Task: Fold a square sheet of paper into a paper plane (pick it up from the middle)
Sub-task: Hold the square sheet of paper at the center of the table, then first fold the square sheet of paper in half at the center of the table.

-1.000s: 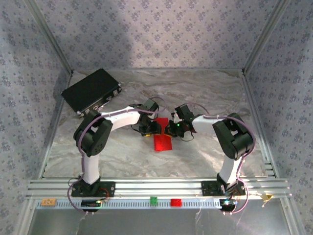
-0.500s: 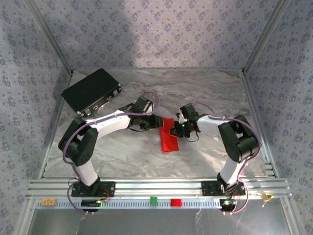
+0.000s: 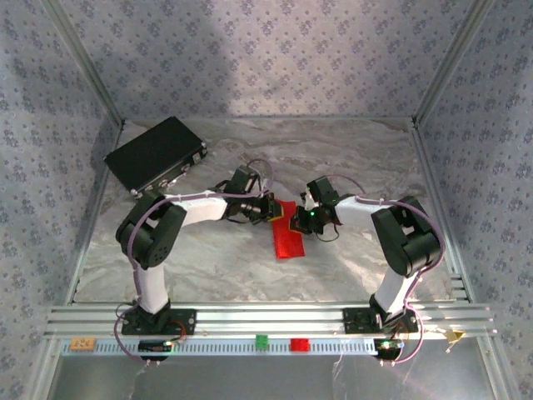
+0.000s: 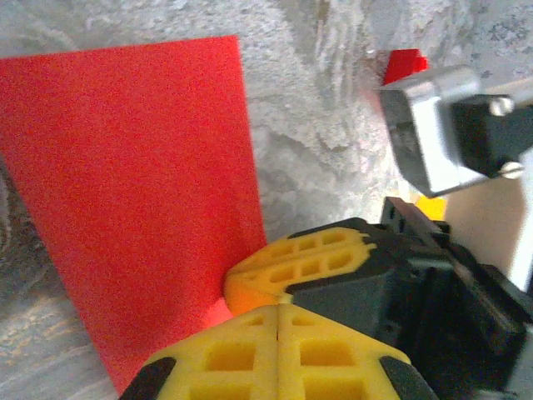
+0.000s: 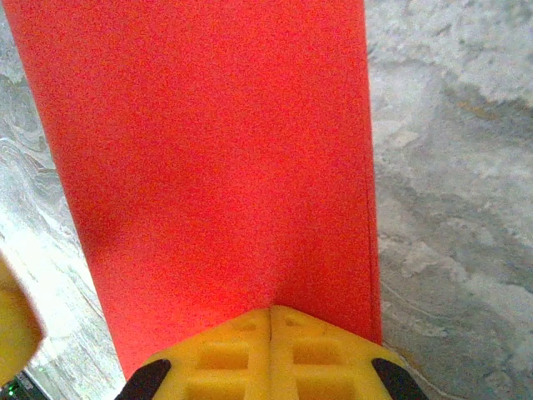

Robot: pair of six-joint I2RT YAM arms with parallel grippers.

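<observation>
**A:** What is on your desk, starting from the left?

**B:** At the back left you have a flat black box. Next come your left fingers, down low near the middle of the desk. They are closed tight, with their tips at the far end of the red paper.

**A:** Are they holding it?

**B:** I cannot tell. That bit of paper is hidden under them.

**A:** Where is the paper?

**B:** It is a long folded strip. It lies on the desk between your two arms.

**A:** And on the right?

**B:** Your right fingers are closed too. They touch the long right edge of the paper, just beside the left ones. I cannot tell if any paper is pinched between them.
</observation>
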